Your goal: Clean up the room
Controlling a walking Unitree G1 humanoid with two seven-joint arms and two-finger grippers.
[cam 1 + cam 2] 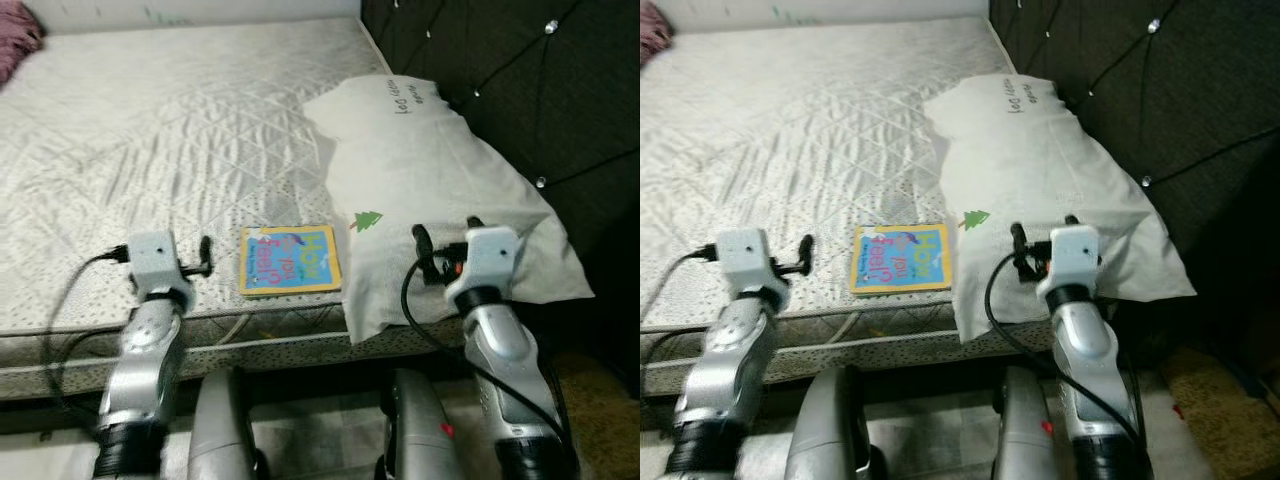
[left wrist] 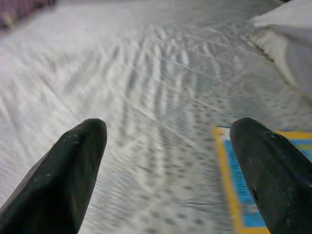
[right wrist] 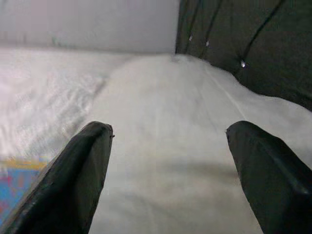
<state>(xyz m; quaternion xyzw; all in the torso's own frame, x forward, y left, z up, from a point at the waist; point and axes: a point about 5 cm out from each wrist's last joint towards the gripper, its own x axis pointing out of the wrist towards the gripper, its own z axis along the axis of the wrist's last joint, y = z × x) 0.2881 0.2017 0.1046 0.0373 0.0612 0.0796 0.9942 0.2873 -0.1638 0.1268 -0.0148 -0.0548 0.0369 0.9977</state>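
Blue book on mattress beside white pillow; both pincers spread.

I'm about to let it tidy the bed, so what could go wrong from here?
The book lies near the mattress edge, so a nudge from the open left gripper might push it off. The pillow overhangs that edge too; the open right gripper above it could drag it down.

Looked like a home bedroom: wide white quilted mattress, soft white printed pillow at right, dark tufted upholstered headboard behind it.
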